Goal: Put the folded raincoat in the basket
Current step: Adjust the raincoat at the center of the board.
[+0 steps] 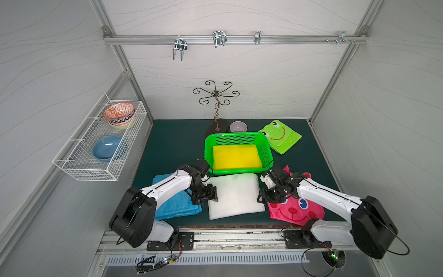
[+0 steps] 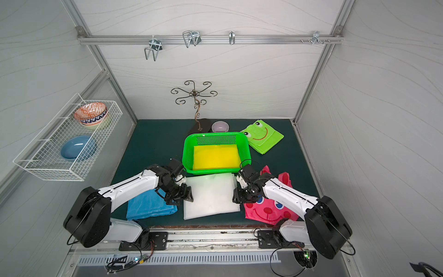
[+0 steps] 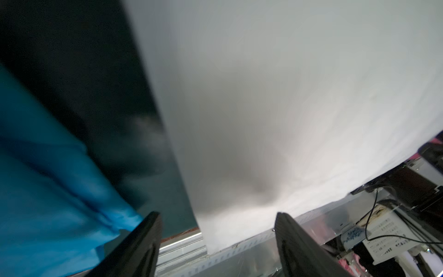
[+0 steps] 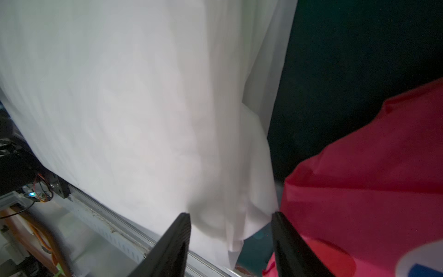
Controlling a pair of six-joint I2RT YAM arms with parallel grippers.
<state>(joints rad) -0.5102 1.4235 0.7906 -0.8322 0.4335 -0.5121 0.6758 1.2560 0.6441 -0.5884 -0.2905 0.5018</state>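
White raincoat (image 1: 235, 196): folded flat, front centre of the worktop (image 1: 177, 144), not yet lifted. Roughly square, a little wider across than deep; its side edges run front to back.

Basket (image 1: 208, 153): directly behind it, the near rim just beside the raincoat's far edge. A yellow raincoat (image 1: 236, 157) already lies flat in the bottom.

Left fingers (image 3: 141, 244): at the raincoat's left edge, standing apart with the edge between them, one over the white, one over bare worktop beside the blue raincoat (image 1: 177, 206). Not clamped.

Right fingers (image 4: 292, 247): mirror position on the right edge, also apart, a bunched fold between them, the pink raincoat (image 1: 294, 211) just outside. No pinch visible.

Neither arm is nearer; each has its own side, about midway along the edge.

Judgement: step in hand is the two-sided grasp. The carry then goes straight back and up over the near rim. Risk: thin layers slipping, or a neighbouring raincoat caught in the pinch.
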